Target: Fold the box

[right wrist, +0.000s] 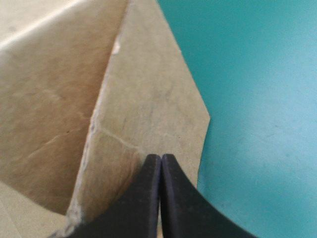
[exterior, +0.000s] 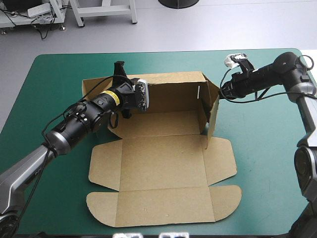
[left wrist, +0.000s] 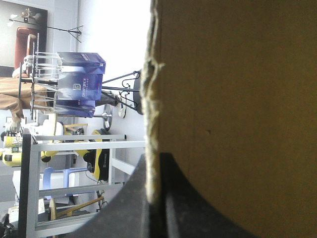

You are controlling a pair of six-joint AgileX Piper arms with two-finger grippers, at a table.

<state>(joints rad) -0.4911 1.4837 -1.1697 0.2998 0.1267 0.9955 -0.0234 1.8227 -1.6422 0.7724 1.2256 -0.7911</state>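
The brown box (exterior: 163,163) lies mid-table with its back wall and right side wall raised, while the front panels and flaps lie flat toward the near edge. My left gripper (exterior: 119,67) is at the top left of the back wall, shut on the board's edge (left wrist: 151,99), which runs between its fingers (left wrist: 156,166). My right gripper (exterior: 221,91) is at the raised right-hand flap, and its fingers are shut on nothing, against that flap (right wrist: 148,99). What lies behind the back wall is hidden.
The teal-green cover (exterior: 267,148) shows on every side of the box, widest to the right of the raised flap (right wrist: 257,74). The table's far edge runs a short way behind the back wall.
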